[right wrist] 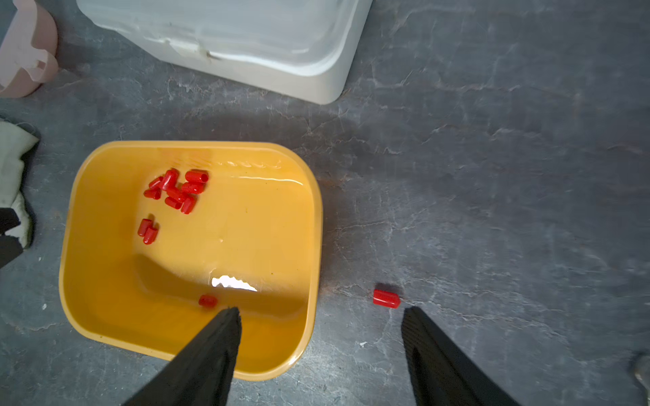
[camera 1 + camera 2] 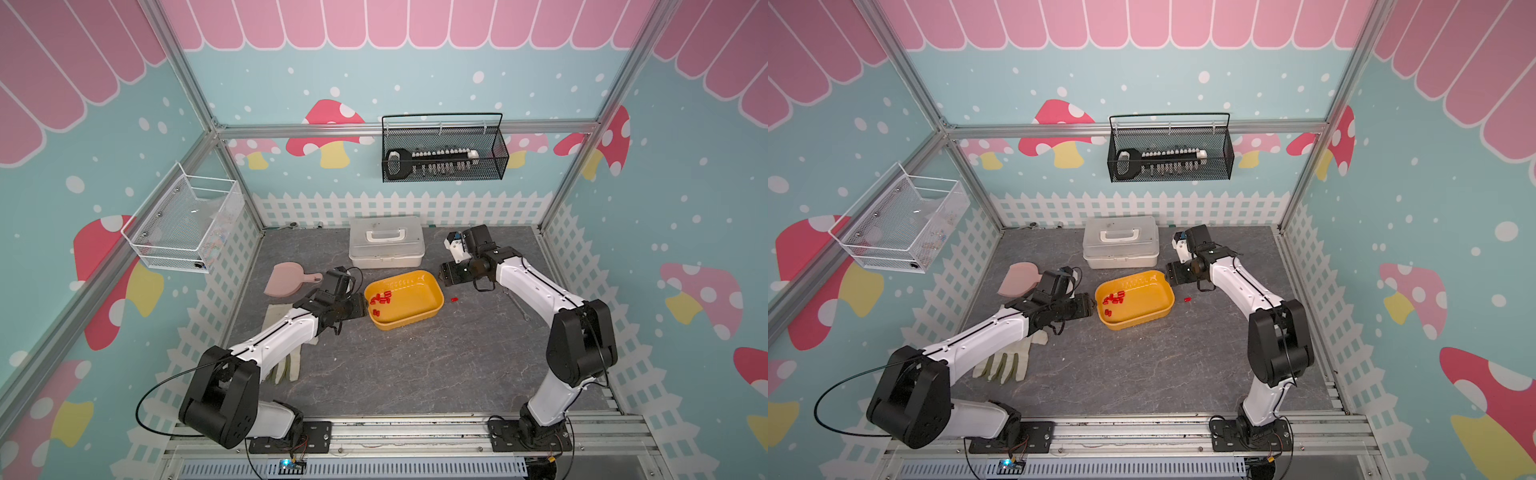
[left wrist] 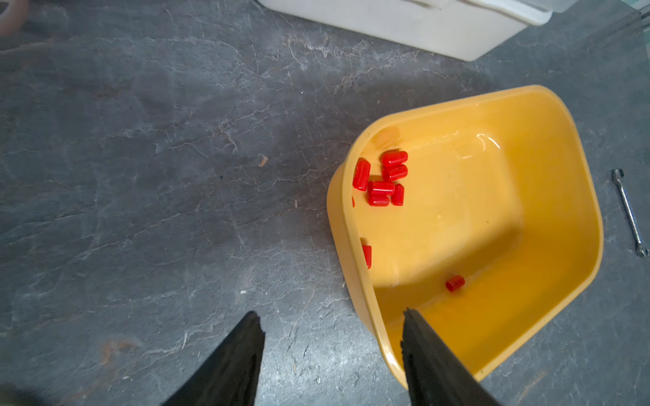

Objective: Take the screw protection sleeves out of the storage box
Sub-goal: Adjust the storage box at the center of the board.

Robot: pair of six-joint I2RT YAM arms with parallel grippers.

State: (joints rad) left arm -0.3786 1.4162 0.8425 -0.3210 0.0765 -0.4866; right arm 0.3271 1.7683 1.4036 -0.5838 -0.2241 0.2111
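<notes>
The yellow storage box (image 2: 415,301) (image 2: 1144,301) sits mid-table. Several red screw protection sleeves (image 2: 382,297) (image 2: 1115,298) lie clustered at its left end (image 3: 383,179) (image 1: 177,191), and a single one (image 1: 207,301) lies apart inside. One loose sleeve (image 2: 454,299) (image 2: 1187,299) (image 1: 386,298) lies on the table just right of the box. My left gripper (image 2: 365,309) (image 3: 330,316) is open and empty, straddling the box's left wall. My right gripper (image 2: 441,276) (image 1: 320,311) is open and empty, one finger over the box (image 1: 246,228), the other beside the loose sleeve.
A white lidded case (image 2: 386,241) stands right behind the box. A pink scoop (image 2: 286,280) and a white glove (image 2: 286,361) lie under the left arm. A small wrench (image 2: 517,305) (image 3: 629,211) lies below the right arm. Wire baskets (image 2: 442,153) (image 2: 187,224) hang on the walls.
</notes>
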